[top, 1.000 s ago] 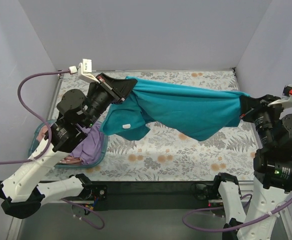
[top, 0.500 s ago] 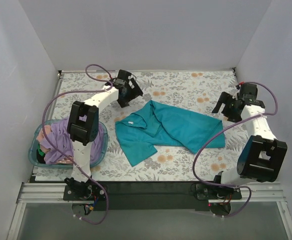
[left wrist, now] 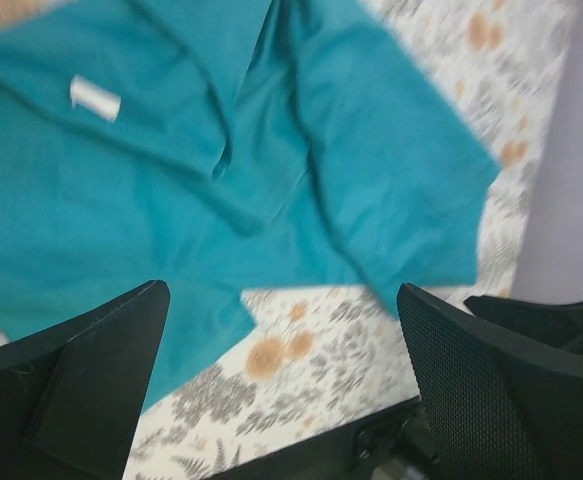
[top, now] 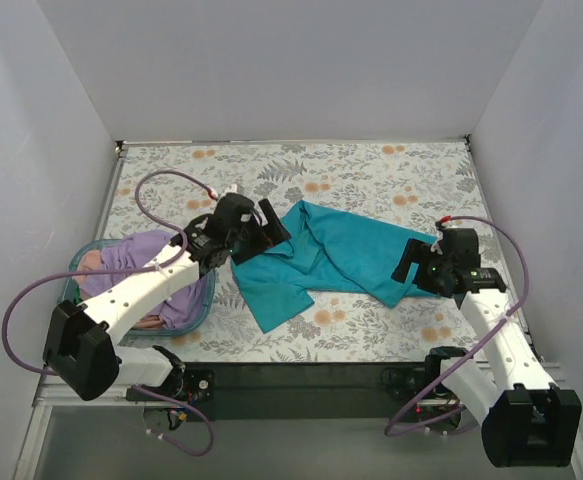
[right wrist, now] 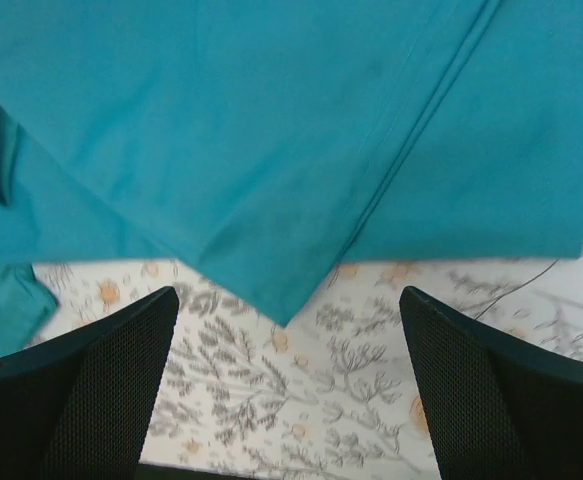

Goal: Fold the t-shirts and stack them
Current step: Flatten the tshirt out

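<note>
Lying rumpled on the tabletop (top: 371, 170), the teal t-shirt (top: 341, 255) spans between your left claw (top: 267, 230) and right claw (top: 409, 262). Both gape wide, holding nothing.

The teal shirt (top: 341, 255) is cut off by the edges of both wrist views (each blurred as well), and the pink shirt (top: 91, 262) is mostly buried under the lavender shirt (top: 141, 262).
</note>
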Tool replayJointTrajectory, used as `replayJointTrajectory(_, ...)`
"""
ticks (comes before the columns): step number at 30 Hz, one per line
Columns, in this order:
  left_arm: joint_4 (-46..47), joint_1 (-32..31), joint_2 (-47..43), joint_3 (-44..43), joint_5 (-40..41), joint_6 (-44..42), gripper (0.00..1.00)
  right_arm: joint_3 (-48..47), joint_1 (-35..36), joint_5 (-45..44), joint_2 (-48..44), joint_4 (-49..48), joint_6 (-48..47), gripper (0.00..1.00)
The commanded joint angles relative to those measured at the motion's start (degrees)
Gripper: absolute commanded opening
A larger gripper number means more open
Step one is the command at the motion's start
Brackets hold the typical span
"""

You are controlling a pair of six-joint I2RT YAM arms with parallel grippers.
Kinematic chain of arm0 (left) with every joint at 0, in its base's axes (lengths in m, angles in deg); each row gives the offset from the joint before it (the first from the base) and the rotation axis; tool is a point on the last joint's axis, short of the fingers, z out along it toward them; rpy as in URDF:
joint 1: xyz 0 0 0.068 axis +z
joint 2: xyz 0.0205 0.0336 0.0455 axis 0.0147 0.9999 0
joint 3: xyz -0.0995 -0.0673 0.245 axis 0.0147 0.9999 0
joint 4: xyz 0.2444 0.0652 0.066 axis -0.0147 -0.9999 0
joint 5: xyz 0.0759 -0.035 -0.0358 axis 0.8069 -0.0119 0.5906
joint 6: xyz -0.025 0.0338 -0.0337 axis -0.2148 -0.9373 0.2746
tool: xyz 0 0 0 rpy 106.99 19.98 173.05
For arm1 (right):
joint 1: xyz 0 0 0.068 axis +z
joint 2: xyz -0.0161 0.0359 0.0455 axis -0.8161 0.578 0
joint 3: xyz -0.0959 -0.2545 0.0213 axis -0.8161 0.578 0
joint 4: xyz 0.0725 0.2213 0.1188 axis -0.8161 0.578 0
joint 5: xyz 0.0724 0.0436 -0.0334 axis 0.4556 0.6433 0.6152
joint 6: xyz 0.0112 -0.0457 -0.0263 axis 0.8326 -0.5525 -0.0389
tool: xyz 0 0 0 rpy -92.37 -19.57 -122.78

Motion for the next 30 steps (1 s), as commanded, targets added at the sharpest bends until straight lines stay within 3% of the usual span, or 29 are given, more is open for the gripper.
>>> replayJointTrajectory(1,-4.33,-5.11,0.79,8.61,0.78,3.7,0.98,2.6,7.35,-2.68,-2.35,0.86,4.96,0.98)
replayJointTrajectory(6,-9.68,-9.77,-1.67,15.13,2.62,10.63,0.98,5.85,12.91,-5.67,0.28,0.16,7.17,0.98)
replayJointTrajectory(10,-10.74,-9.87,-4.66,19.79,2.1,12.22,0.98,7.26,15.19,-7.52,6.07,-2.65,7.34,0.94)
replayJointTrajectory(14,-11.54,-10.04,-6.85,22.08,0.95,13.28,0.98,8.32,17.3,-6.38,8.89,-6.34,8.66,0.78)
replayJointTrajectory(16,-11.63,-10.13,-7.48,23.22,1.04,13.37,0.98,8.58,18.18,-6.29,10.39,-7.83,9.1,0.62)
replayJointTrajectory(17,-11.71,-10.13,-7.65,23.48,1.21,13.72,0.98,8.58,18.36,-6.37,10.83,-8.19,9.19,0.49)
replayJointTrajectory(18,-11.8,-10.13,-7.65,23.75,1.48,13.81,0.98,8.41,18.45,-6.29,11.01,-8.28,9.54,0.17)
replayJointTrajectory(19,-11.71,-10.13,-7.57,23.75,1.3,13.81,0.98,7.54,18.45,-6.46,11.1,-8.28,9.71,0.05)
replayJointTrajectory(26,-10.48,-10.13,-6.25,22.96,1.21,13.02,0.98,-6.23,18.19,-14.53,10.57,-8.45,7.7,0.01)
replayJointTrajectory(30,-10.48,-10.13,-5.19,22.78,0.95,12.4,0.98,-17.76,12.5,-12.8,17.06,-9.07,5.15,0.01)
